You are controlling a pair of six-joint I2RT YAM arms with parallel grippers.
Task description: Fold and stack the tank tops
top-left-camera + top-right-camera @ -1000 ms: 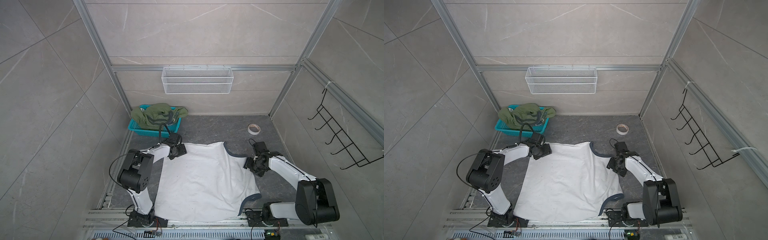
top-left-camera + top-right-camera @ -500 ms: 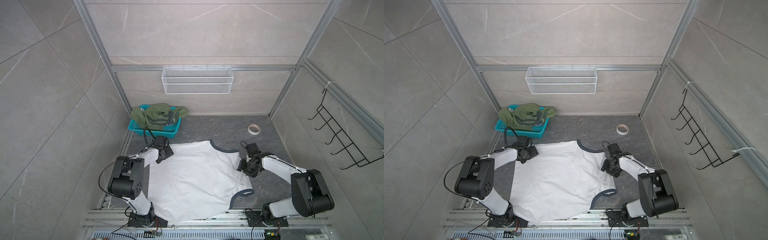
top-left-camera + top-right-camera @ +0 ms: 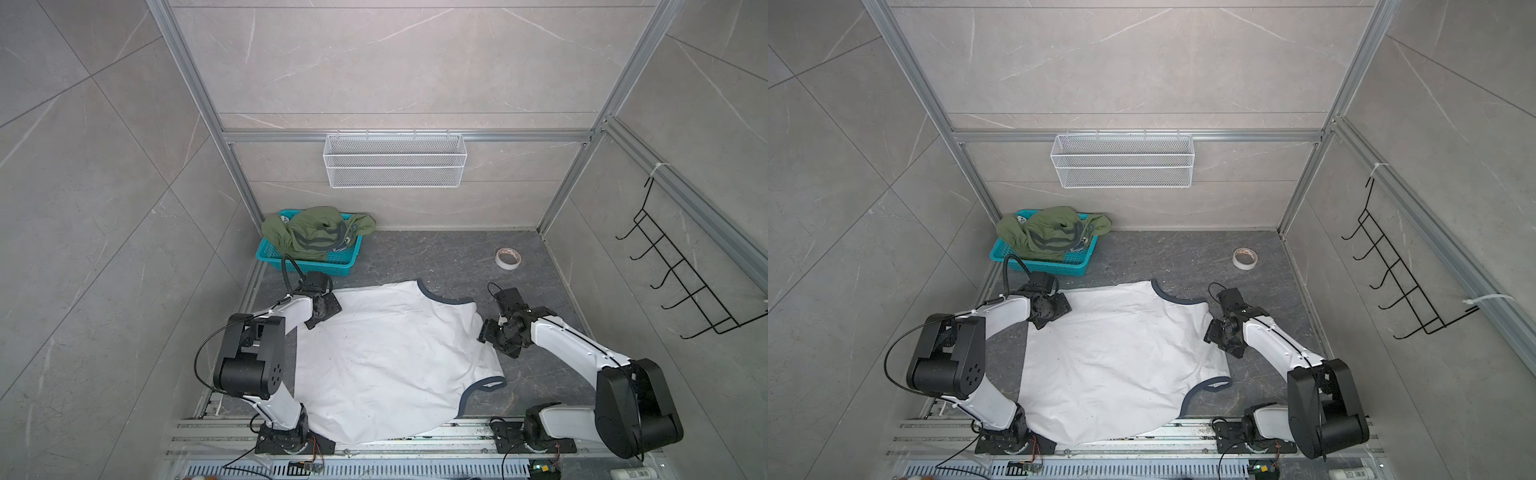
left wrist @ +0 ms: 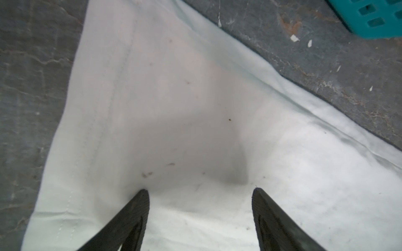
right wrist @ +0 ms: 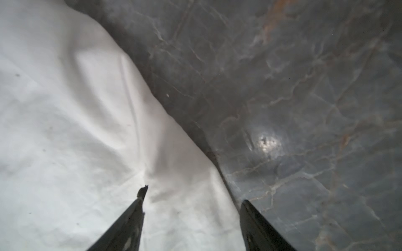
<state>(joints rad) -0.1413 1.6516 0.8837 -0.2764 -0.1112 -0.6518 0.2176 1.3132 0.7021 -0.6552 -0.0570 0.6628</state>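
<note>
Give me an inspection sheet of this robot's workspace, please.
Surface: dark grey marbled tabletop.
Job's things: white tank top spread flat between the arms, unfolded; olive tank top bunched in the teal basket.
Clutter: tape roll, far right.
Grippers: left gripper open above that shirt's corner; right gripper open above its edge.
Cables: black cable looping by left arm.
Surroundings: white wire shelf on back wall; black hook rack on right wall.

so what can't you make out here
- olive tank top, both top views: its folds hide its front and fill the teal basket
- white tank top: left arm covers its far left corner in both top views
- white labelled item: cut off by a top view's bottom edge
</note>
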